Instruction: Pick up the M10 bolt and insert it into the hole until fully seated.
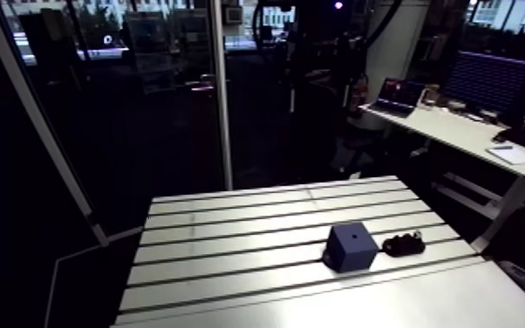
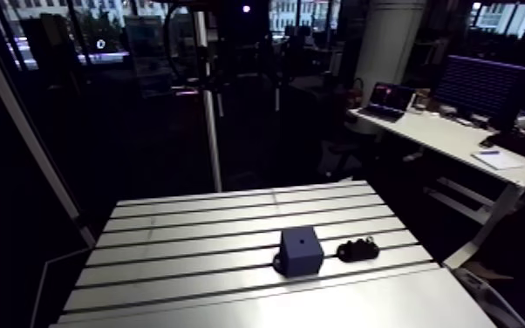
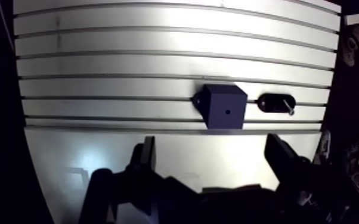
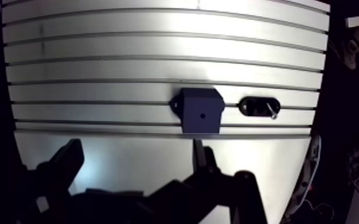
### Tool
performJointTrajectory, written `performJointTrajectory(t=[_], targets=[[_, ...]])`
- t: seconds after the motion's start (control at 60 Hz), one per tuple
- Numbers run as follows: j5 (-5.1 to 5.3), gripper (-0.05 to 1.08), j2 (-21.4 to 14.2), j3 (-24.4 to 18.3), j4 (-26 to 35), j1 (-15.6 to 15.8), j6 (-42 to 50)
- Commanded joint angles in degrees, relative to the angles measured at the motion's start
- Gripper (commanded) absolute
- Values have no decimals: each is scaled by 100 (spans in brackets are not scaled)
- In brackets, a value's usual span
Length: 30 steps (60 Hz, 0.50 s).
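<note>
A dark blue block [image 1: 352,246] with a small hole in its top face stands on the slotted aluminium table [image 1: 231,235]. Right beside it lies a black oval holder [image 1: 403,244] carrying the bolt [image 3: 287,106], whose metal shank glints. In the wrist view the block [image 3: 223,106] and the holder [image 3: 277,104] lie well ahead of my gripper [image 3: 212,156]. Its two dark fingers [image 3: 146,156] stand wide apart with nothing between them, high above the smooth front part of the table. The gripper does not show in the arm view.
The table's right edge runs close past the holder. Several slots cross the table behind the block. A smooth plate [image 1: 388,305] forms the front part. An upright metal post [image 1: 222,96] stands behind the table's back edge.
</note>
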Motion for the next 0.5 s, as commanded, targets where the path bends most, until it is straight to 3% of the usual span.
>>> performJointTrajectory(t=[0.017, 0.5], targets=[[-2, 1, -33, 220, -154, -349, -442], [5, 1, -77, 564, -646, -974, -1004]])
